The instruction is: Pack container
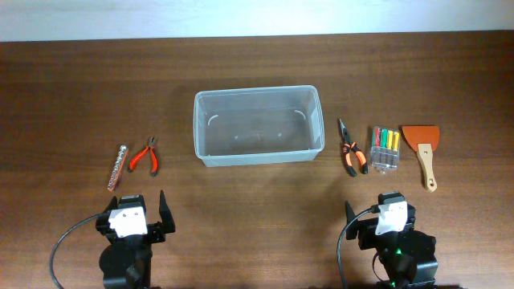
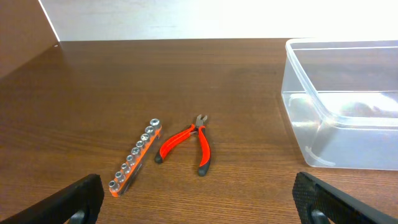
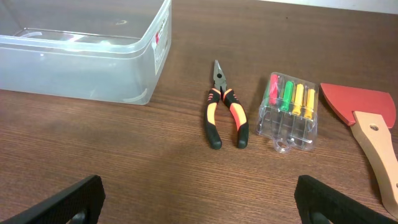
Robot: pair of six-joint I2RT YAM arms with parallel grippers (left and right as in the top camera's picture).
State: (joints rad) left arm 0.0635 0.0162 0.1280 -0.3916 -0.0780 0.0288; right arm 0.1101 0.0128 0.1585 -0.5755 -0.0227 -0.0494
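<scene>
The clear plastic container [image 1: 255,125] stands empty at the table's middle; it also shows in the left wrist view [image 2: 341,102] and the right wrist view [image 3: 84,56]. Left of it lie a socket rail [image 1: 118,166] [image 2: 135,157] and red-handled cutters [image 1: 144,156] [image 2: 186,143]. Right of it lie orange-black pliers [image 1: 351,148] [image 3: 222,113], a clear case of coloured screwdrivers [image 1: 385,147] [image 3: 290,112] and a wooden-handled scraper with an orange blade [image 1: 422,147] [image 3: 364,121]. My left gripper [image 1: 138,215] [image 2: 199,205] and right gripper [image 1: 379,218] [image 3: 199,205] are open and empty near the front edge.
The dark wooden table [image 1: 257,64] ends at a pale wall strip along the back. Bare wood lies between the grippers and the tools.
</scene>
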